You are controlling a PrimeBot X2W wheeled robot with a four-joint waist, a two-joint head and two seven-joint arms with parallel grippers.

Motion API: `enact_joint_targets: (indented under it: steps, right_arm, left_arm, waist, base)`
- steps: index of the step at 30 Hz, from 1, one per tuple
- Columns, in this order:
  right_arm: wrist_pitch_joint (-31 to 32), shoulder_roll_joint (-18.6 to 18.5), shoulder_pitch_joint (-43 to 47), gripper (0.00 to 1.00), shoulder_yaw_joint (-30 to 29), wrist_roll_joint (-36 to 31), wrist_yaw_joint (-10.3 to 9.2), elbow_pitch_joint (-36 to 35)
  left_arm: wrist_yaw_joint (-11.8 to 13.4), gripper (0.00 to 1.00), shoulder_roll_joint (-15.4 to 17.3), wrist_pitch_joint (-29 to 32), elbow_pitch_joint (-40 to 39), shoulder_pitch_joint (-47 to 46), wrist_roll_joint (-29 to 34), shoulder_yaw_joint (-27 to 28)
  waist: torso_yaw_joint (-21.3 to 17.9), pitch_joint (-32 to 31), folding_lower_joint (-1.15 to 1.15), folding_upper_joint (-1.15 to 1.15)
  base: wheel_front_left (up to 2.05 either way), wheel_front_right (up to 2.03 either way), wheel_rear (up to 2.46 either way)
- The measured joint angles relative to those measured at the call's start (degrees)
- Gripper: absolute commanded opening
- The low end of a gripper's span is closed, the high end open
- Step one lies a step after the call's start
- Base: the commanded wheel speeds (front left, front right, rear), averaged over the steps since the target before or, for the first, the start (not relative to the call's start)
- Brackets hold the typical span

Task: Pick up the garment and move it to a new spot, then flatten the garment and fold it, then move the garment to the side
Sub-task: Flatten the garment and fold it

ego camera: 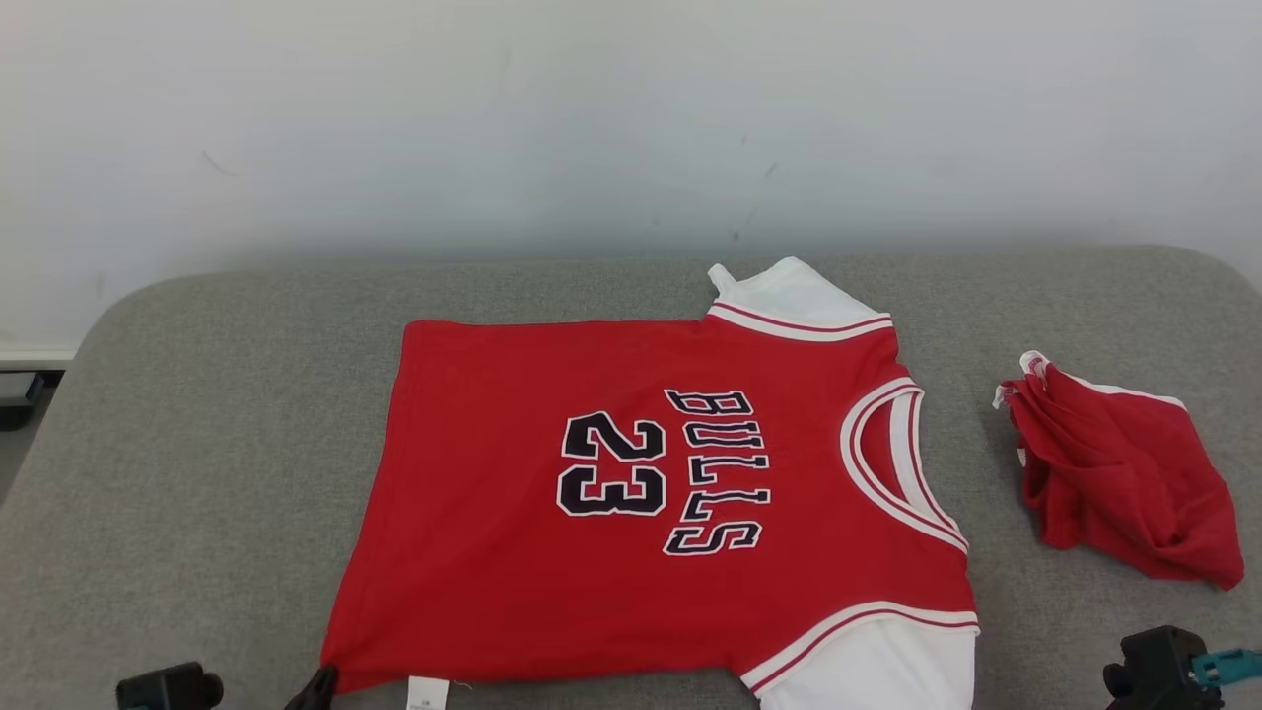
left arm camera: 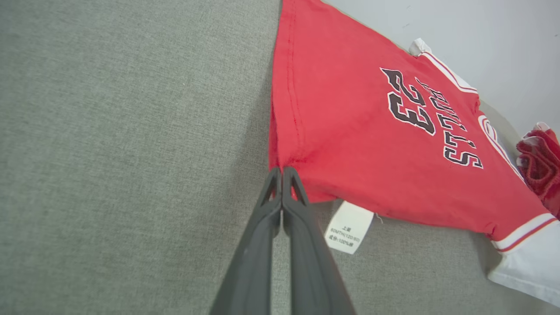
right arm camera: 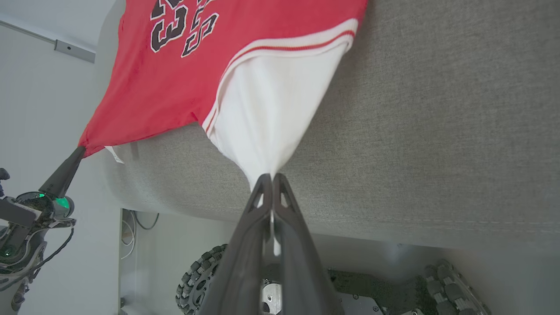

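As left tool (left arm camera: 282,171) pinches jersey (ego camera: 473,552) hem, right tool (right arm camera: 272,178) pinching white sleeve (right arm camera: 271,109)

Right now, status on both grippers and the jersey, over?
Left gripper shut on jersey hem corner. Right gripper shut on its white sleeve. Jersey spread flat; crumpled red cloth lies apart.

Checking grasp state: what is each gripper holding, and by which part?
Both hold the red jersey: left gripper shut on its near hem corner, right gripper shut on the tip of its white sleeve.
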Motion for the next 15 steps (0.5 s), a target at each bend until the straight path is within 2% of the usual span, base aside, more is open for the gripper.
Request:
enact_joint_targets:
  steps: [1,2,3,8,12,15]
  right_arm:
    - [0.5,0.1,0.0,0.0,0.2,0.0,-0.07,0.0]
    - [0.8,0.1,0.1,0.36,0.5,0.0,-0.08,0.0]
    - [1.0,0.4,0.1,1.0,0.6,0.1,-0.11,0.0]
    - [1.9,0.0,1.1,1.0,1.0,0.3,-0.58,0.0]
    - [0.4,-1.0,0.8,1.0,-1.6,-2.5,-0.65,0.0]
    - [-1.9,-0.8,0.0,1.0,-3.4,-4.1,-1.08,0.3]
  left_arm:
    - [0.2,0.91,0.1,0.1,-0.2,0.1,0.4,-0.4]
    - [0.2,1.0,0.2,0.4,-0.4,0.3,1.1,-0.9]
    - [0.7,1.0,0.3,0.5,-0.6,0.5,2.0,-1.3]
    - [2.2,1.0,1.6,1.1,-1.9,0.7,3.8,-1.7]
    - [3.3,1.0,1.6,-1.4,-4.6,0.6,4.1,-0.2]
    - [4.4,1.0,0.3,-4.4,-7.3,0.4,4.5,1.4]
  waist:
    - [0.1,0.1,0.0,0.0]
    - [0.1,0.1,0.0,0.0]
    - [0.2,0.2,0.0,0.0]
    - [0.3,0.4,0.0,0.0]
    - [0.5,0.4,0.0,0.01]
    - [1.0,0.2,0.0,0.0]
  base:
    - [0.0,0.0,0.0]
    - [0.0,0.0,0.0]
    - [0.0,0.0,0.0]
    - [0.0,0.0,0.0]
    - [0.0,0.0,0.0]
    - [0.0,0.0,0.0]
